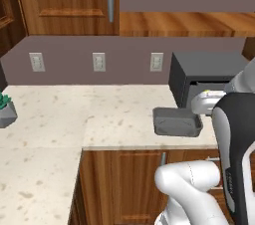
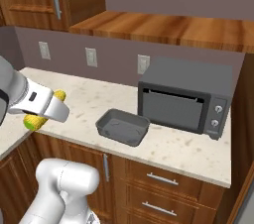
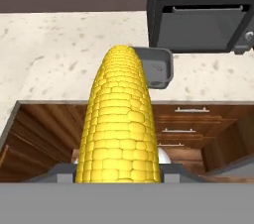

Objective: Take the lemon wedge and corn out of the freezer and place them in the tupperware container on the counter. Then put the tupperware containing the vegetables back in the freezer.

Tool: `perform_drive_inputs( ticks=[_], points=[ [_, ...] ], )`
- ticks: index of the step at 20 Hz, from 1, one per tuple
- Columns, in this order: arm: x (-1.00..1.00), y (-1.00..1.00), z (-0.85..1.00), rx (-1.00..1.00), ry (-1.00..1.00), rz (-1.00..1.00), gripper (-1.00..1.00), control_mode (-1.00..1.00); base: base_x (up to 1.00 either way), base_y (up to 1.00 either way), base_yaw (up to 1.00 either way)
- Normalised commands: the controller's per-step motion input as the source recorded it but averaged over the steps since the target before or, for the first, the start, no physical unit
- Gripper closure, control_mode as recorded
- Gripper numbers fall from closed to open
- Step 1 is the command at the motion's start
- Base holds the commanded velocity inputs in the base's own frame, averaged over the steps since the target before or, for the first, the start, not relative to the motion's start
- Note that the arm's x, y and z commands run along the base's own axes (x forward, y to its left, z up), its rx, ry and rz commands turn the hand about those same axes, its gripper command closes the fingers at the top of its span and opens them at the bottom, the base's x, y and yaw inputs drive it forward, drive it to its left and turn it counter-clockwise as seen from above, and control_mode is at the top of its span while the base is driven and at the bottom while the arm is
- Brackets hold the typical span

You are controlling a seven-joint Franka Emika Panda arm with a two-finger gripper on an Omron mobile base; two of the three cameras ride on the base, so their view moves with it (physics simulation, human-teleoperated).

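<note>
One bright-yellow corn [image 3: 120,124] cob, kernels in neat rows.

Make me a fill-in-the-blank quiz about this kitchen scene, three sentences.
1. The gripper holds a yellow ____.
2. The grey tray on the counter has ____ inside it.
3. Behind the tray stands a dark toaster oven with its door ____.

Missing words: corn cob; nothing; closed

The grey tupperware container [image 1: 177,122] stands on the speckled bench [image 1: 74,114], just before the dark toaster oven [image 1: 204,77]. A small plant [image 1: 6,109] stands far left.
</note>
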Motion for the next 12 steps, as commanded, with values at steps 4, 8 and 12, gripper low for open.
perform_drive_inputs(
  ticks=[4, 8, 12],
  points=[
    [0.20, -0.02, -0.18, 0.00, 0.01, -0.10, 1.00, -1.00, 0.27, 0.00, -0.12],
    [0.66, 0.00, -0.48, 0.00, 0.00, -0.16, 1.00, -1.00, 0.00, 0.00, 0.00],
    [0.81, 0.00, -0.61, 0.00, 0.00, -0.09, 1.00, -1.00, 0.00, 0.00, 0.00]
  ],
)
